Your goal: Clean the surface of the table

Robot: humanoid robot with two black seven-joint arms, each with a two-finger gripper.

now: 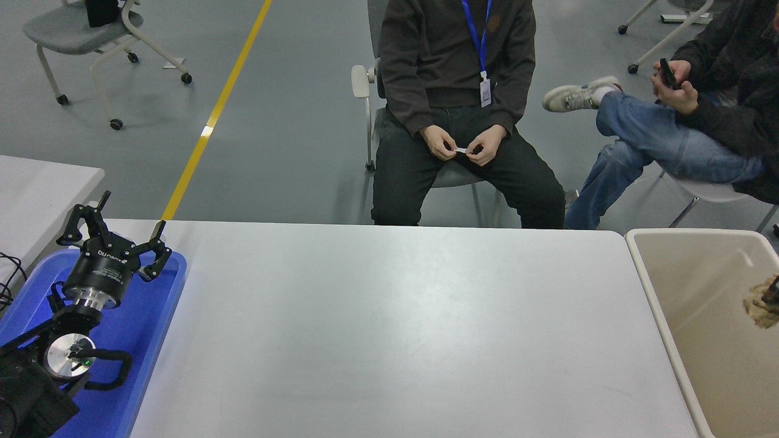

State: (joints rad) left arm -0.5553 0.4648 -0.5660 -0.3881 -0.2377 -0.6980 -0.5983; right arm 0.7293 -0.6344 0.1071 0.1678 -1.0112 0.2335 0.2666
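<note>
1. Head view, w/ the table surface [389, 328] filling the middle of the scene: wide matte white-grey top, rounded far corners, near edge cut by the frame. Bare except for faint smudges and a soft sheen.
2. Left gripper [112, 228] sits at the near left over a blue tray [159, 316] that lies on the table's left end; its fingers [159, 252] are spread wide apart, nothing between them. Arm body, silver wrist ring and a black cable loop run back toward the near-left corner.
3. Right gripper [774, 289]: only a dark sliver shows at the right edge, above a beige bin [663, 340] that stands just beside the table's right end. A tan crumpled wad [759, 307] is right at that sliver, over the bin's inside. The claw is pinching the wad, though much is cut off by the frame.
4. Far left: corner of a smaller white table [42, 188], separate from the main one, black cable at its near edge.
5. Far side, centre: a seated person [456, 73] in dark top and dark trousers w/ a blue lanyard, both hands [465, 145] together in the lap holding a small white scrap.
6. Far right: second person [718, 121] in jeans and white shoe, leg crossed, holding a dark phone.
7. Far left bg: grey chair on castors [79, 30], yellow floor line [213, 115] running diagonally to the table's far-left corner
</note>
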